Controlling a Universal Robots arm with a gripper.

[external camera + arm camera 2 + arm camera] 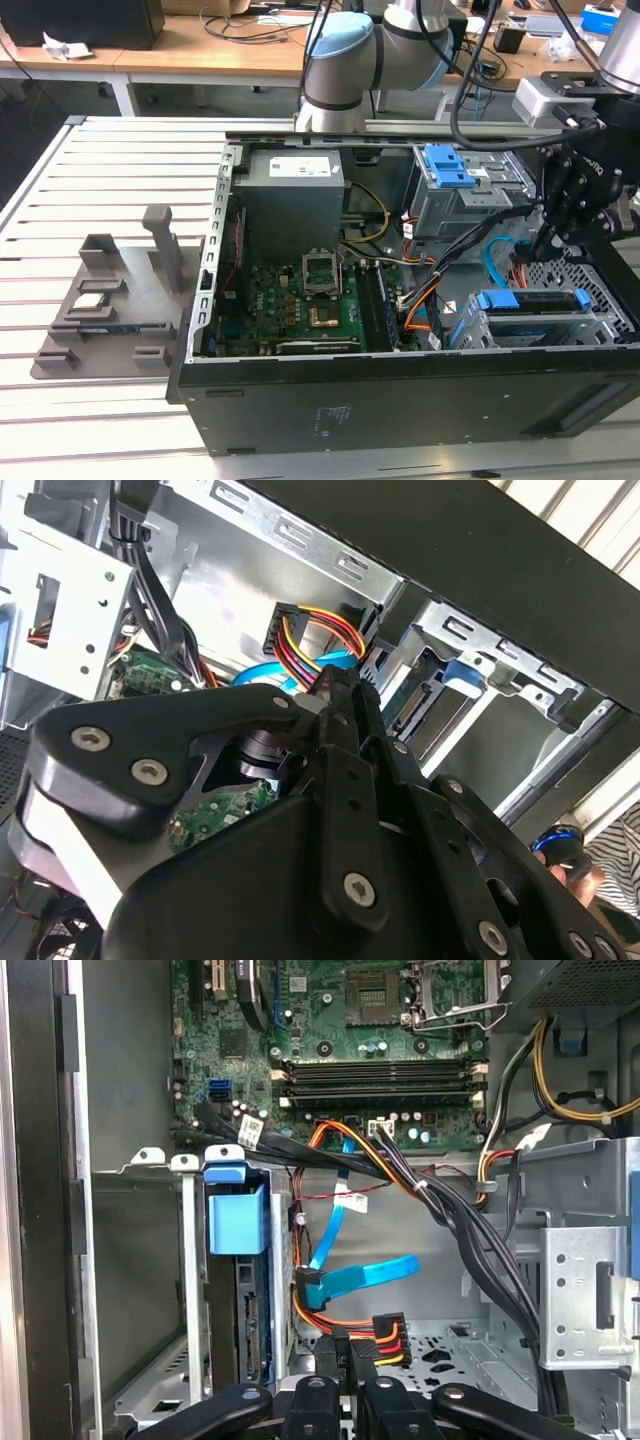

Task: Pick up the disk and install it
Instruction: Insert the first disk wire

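The hand, clenched on a black power connector, sits beside the disk seated in its bay

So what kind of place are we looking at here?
Probably a robotics lab or test bench: an open computer case lies on a slatted metal table, worked by a robot arm, with cluttered wooden desks behind.

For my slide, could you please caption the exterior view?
Gripper inside the open computer case, above the drive cage.
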